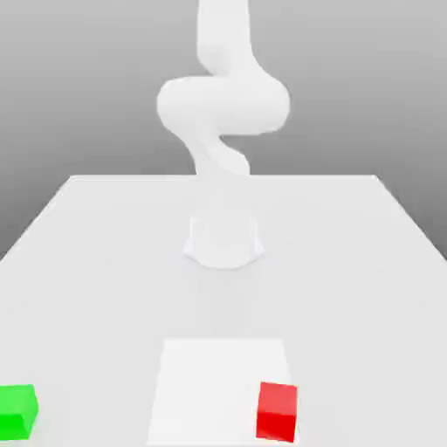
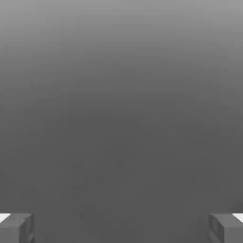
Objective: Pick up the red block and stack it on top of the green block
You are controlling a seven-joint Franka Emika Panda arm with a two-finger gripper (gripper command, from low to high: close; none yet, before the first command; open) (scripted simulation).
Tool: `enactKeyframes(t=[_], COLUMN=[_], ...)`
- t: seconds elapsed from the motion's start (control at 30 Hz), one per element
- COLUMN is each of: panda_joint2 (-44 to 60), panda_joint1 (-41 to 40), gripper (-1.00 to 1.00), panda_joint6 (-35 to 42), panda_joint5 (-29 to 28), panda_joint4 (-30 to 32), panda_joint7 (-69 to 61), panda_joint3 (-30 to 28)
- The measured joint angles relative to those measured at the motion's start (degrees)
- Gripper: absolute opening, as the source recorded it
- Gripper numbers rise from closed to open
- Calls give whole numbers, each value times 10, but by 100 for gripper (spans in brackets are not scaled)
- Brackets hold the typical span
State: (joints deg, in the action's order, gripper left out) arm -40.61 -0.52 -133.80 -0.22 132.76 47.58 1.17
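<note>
On the white counter [image 1: 105,262], the red block [image 1: 278,410] sits well off to the exterior view's right of the green block [image 1: 17,410], the two clearly apart. The gripper [image 2: 121,228] shows its jaws spread wide, nothing between them.

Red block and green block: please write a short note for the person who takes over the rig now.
Tool: open, fingers wide apart in the hand view, nothing between them.
Red block: on the table, near the front edge, toward the exterior view's right, on a lighter square patch.
Green block: on the table at the front, far to the exterior view's left, apart from the red block.
Done: nothing yet; the red block is not grasped.
Left: reach the red block, grip it, lift, carry it over the green block, set it on top, release.
</note>
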Motion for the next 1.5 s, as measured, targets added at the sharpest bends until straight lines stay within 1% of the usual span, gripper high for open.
enactKeyframes(t=[0.27, 0.57, 0.8, 0.97, 1.0, 1.23, 1.4, 1.5], panda_joint2=[170, 357, 501, 605, 621, 622, 535, 532], panda_joint1=[-14, -13, 2, 16, 20, 20, 4, -39], gripper=[0, 0, 0, 0, -100, -100, -100, -100], panda_joint6=[-65, -137, -194, -271, -284, -285, -211, -183], panda_joint5=[-12, -33, -37, -64, -68, -69, -38, -16], panda_joint4=[32, 66, 94, 84, 82, 81, 94, 69], panda_joint7=[60, 132, 178, 205, 208, 209, 188, 198], panda_joint3=[38, 64, 69, 53, 48, 48, 64, 26])
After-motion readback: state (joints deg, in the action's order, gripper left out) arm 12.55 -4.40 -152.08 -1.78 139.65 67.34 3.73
